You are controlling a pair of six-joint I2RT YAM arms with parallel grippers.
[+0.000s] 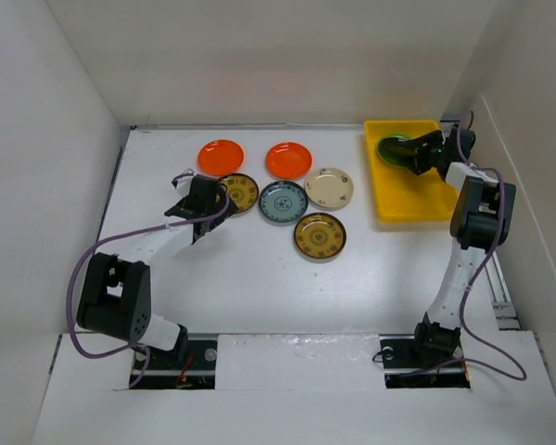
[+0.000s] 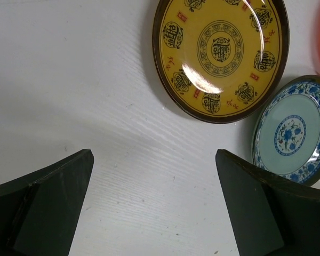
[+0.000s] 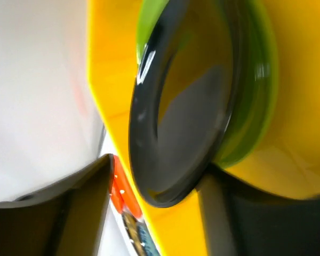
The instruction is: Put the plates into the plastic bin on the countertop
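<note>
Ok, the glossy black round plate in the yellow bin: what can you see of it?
The glossy black round plate is small and shallow, with a raised rim and a shiny face mirroring the yellow around it. It lies on the lime green plate, off centre so a green crescent shows, at the far end of the yellow plastic bin. The right gripper straddles its edge with jaws apart; one finger stands clear of the rim.

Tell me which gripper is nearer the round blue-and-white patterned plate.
Left. The left gripper sits close on the left of the round blue-and-white patterned plate; the right gripper is farther off, over the bright yellow plastic bin.
</note>
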